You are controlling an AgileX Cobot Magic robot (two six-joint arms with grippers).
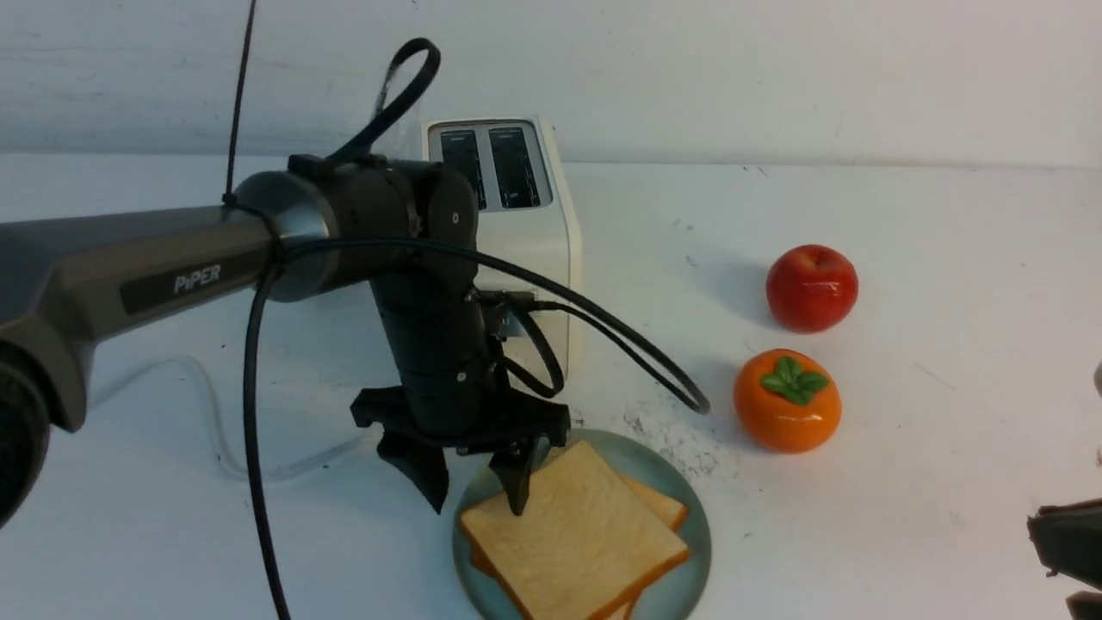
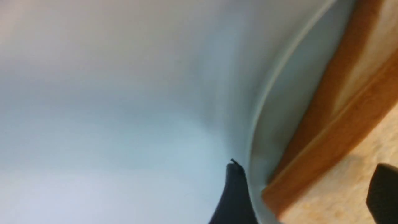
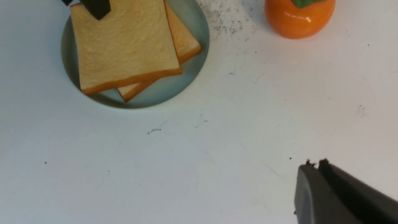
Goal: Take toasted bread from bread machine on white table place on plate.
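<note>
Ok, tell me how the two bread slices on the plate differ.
The top slice shows nearly all its pale face; the lower slice is mostly covered, only corners sticking out. The top slice is turned relative to the lower slice, so their edges do not line up. One finger of the open left gripper is over the top slice, none over the lower slice. Both are on the plate, with orange-brown crusts.

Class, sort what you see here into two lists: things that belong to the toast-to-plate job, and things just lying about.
Job: toasted bread, bread machine, plate, white table, left gripper.
Lying about: red apple, orange persimmon.
</note>
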